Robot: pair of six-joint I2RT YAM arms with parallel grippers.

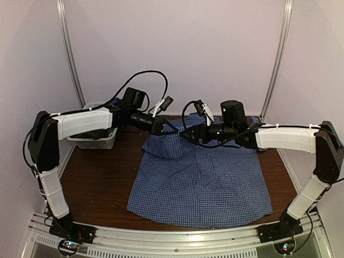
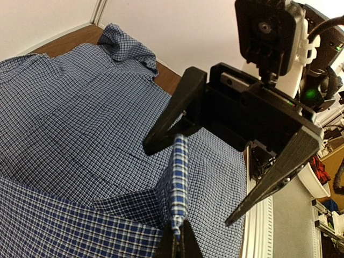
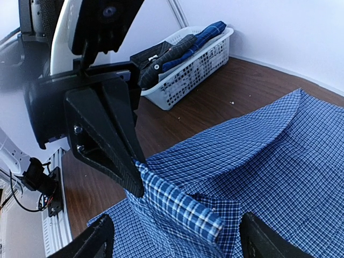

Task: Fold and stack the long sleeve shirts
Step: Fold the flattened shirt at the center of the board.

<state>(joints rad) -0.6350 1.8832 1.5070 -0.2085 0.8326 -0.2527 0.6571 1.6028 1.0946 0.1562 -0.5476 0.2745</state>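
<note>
The shirt lies spread on the table, with one cuffed strip raised above its far edge. The left gripper is pinched tight on that strip. The right gripper faces it, jaws wide apart on either side of the strip and gripping nothing.

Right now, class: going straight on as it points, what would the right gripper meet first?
Likely the raised shirt fold pinched by the left gripper, then that gripper itself; depth is unclear.
</note>
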